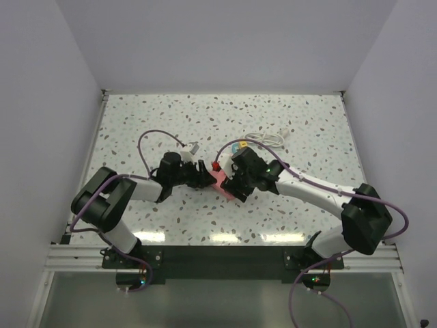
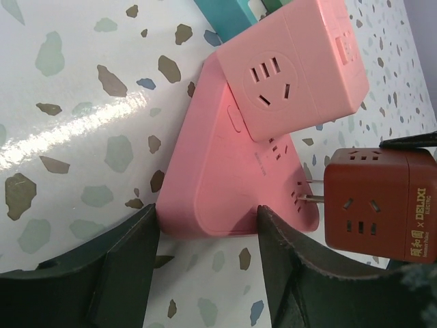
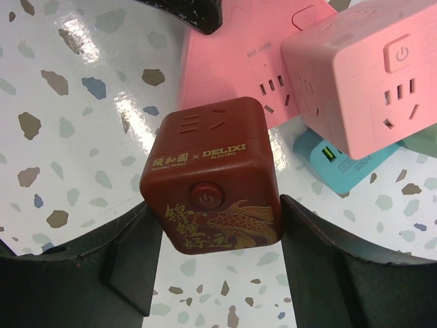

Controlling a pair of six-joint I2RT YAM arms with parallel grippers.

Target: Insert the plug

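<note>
Gripping red cube plug (image 3: pixel 213 176), pink strip (image 2: pixel 232 184) braced

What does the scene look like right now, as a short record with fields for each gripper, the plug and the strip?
Right gripper: shut on the red cube adapter
Left gripper: fingers astride the end of the flat pink power strip, grip unclear
Plug: prongs at the strip's sockets, partly showing
Already on strip: pink cube adapter
Nearby: blue adapter, white cable
</note>
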